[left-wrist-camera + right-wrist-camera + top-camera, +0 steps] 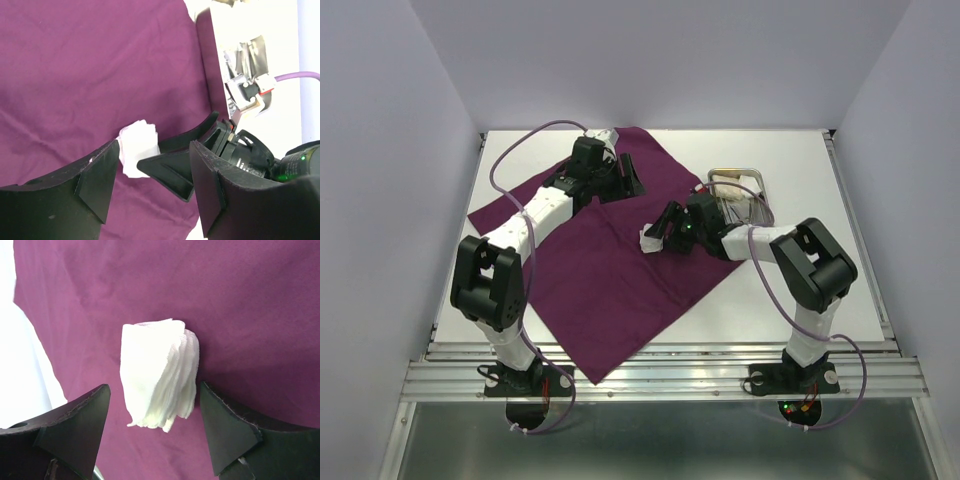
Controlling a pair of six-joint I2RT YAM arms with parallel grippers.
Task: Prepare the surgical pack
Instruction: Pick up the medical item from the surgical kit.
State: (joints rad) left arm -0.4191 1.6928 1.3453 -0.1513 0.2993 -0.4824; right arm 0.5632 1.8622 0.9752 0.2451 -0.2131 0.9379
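The deep-purple cloth wrap (610, 270) lies spread flat over the middle of the table. A white gauze wad (160, 375) rests on it, seen from above as a small white lump (650, 241). My right gripper (155, 386) stands open around the wad, both fingers clear of it; from above this gripper (658, 232) reaches left over the cloth's right edge. My left gripper (625, 180) hovers open and empty over the cloth's far corner. Its wrist view (155, 145) looks towards the gauze wad (139, 147). The steel tray (740, 190) sits behind the right arm, its contents mostly in view.
White walls close in the table on the left, back and right. The right arm's forearm (760, 245) crosses in front of the tray. A purple cable (300, 76) runs from that arm. Bare white tabletop (820, 180) shows right of the tray.
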